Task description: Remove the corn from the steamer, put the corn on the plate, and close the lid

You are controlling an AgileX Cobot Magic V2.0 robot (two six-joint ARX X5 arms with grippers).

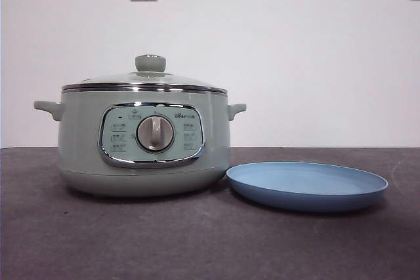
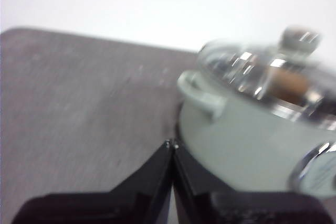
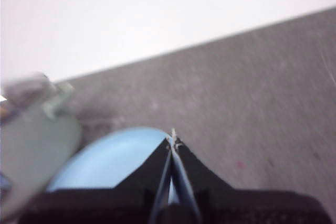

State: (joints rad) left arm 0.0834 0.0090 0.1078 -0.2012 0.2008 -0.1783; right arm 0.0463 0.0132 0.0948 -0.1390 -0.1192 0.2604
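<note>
Opening state of the task. The steamer stands on the dark surface with its lid seated on the rim, green knob uppermost. The plate lies bare just beside the steamer, on the side away from the left arm. No arm enters the front view.

Left wrist view: the left tool has its jaws pressed together, tips meeting, holding nothing. It hangs above the surface near the steamer's side handle. Through the glass of the lid an orange-brown patch is seen, most likely the corn; blur hides its outline, so its long axis cannot be told.

Right wrist view: the right tool is likewise pressed together and empty, poised over the near edge of the plate, with the steamer off to one side and blurred.

Key relation: the knob lies up and beyond the left tool, across the near handle; the left arm looks the nearer to the steamer, the right arm to the plate. The corn sits inside the steamer, beneath the lid, so nothing can be taken out until the lid is raised by its knob. Either tool would first have to spread its jaws before closing on the knob.
</note>
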